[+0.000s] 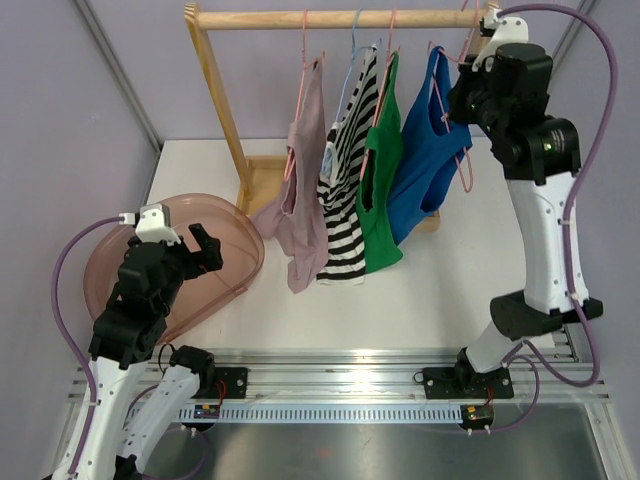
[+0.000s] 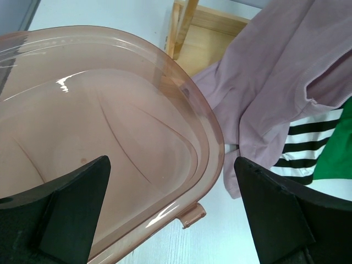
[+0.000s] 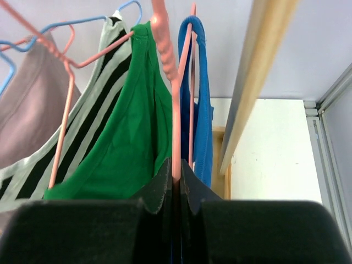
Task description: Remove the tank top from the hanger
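A blue tank top hangs on a pink hanger at the right end of the wooden rail. My right gripper is up beside that rail. It is shut on a thin pink wire of the hanger, right next to the blue strap. My left gripper stands open low on the left, over the rim of a brown see-through bin, with nothing between its fingers.
Green, black-and-white striped and mauve tank tops hang left of the blue one; the mauve one's hem hangs above the table. The rack's wooden base stands behind the bin. The rack's right post runs close on my right gripper's right.
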`<state>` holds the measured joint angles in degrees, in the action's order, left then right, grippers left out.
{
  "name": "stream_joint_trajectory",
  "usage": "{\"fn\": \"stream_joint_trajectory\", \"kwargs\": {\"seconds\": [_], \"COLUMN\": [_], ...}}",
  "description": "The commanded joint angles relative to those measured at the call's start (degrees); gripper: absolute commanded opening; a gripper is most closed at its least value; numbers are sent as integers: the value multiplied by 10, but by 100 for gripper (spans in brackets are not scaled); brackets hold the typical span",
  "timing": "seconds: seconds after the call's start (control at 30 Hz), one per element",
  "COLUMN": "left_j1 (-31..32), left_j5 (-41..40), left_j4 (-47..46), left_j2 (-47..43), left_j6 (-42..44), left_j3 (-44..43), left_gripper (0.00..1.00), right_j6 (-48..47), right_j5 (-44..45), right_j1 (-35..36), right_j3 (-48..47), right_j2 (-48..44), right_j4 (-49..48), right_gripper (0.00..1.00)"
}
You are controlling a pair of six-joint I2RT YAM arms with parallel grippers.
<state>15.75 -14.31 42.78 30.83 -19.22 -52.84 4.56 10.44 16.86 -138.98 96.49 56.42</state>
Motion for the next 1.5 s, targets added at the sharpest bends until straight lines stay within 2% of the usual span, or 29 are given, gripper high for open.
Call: {"fn": "stream_joint_trajectory", "kwargs": {"seconds": [0.0,0.1,0.27,0.4,0.53,0.67,0.8,0.87,0.93,0.97,1.17,1.23,1.47], "left_j1": [2,2,2,2,5,48,128,183,221,262,414,435,461], "left_j5": [53,88,171,197,245,270,226,180,129,113,13,-24,-37], "left_j4": [-40,-52,-79,-94,-131,-176,-206,-221,-241,-248,-341,-371,-425], "left_j2": [-2,-8,-5,7,15,37,78,100,115,131,174,194,287], "left_j6": [12,9,-11,-34,-66,-104,-112,-108,-95,-89,-2,19,52], "left_j3": [0,-4,-19,-31,-27,-30,-53,-64,-69,-72,-79,-85,-135], "left_gripper": [99,99,99,99,99,99,99,99,99,99,99,99,99], "right_j6": [14,26,34,56,70,73,52,41,41,41,52,55,70], "right_j5": [7,1,17,41,49,22,-58,-130,-192,-212,-338,-382,-502], "right_j1": [3,3,3,3,3,3,3,3,3,3,6,6,13], "right_j3": [60,132,197,258,252,217,201,240,283,322,401,411,441], "right_j2": [-92,-149,-240,-323,-391,-430,-423,-422,-442,-449,-479,-481,-492], "right_j4": [-47,-54,-32,-35,-11,47,125,148,137,128,97,87,57], "right_gripper": [0,0,0,0,0,0,0,0,0,0,0,0,0]}}
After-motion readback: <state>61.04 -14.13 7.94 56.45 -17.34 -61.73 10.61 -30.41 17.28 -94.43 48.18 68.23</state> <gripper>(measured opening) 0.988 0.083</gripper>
